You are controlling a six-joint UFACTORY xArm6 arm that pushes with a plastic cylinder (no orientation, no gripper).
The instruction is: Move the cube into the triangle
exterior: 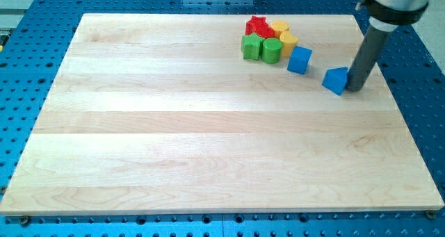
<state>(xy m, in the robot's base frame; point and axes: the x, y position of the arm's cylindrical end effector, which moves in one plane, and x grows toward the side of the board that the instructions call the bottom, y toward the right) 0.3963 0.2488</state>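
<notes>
A pale wooden board [208, 126] lies on a blue perforated table [42, 7], and almost all the action sits in the board's upper right. There are no jaws here to be spread or pressed together: the arm ends in a plain dark rod, and my tip [354, 89] rests on the board touching, or all but touching, the right side of one blue block [336, 80]. Which blue block is the cube is hard to tell; this one reads as a wedge, so it may be the triangle, and the blue block [300, 59] just to its upper left reads squarer, likely the cube. The two are near but apart. I judge the tip is placed on the far right side so that a leftward and slightly upward push would close that gap. Beyond them, towards the view's top, a tight cluster stands: two green blocks [260, 48], yellow blocks [283, 34] and a red block [258, 24], the cube just beside its right edge. The rod rises from the tip, leaning a little right, into a grey collar [395, 4] at the view's top right corner.
</notes>
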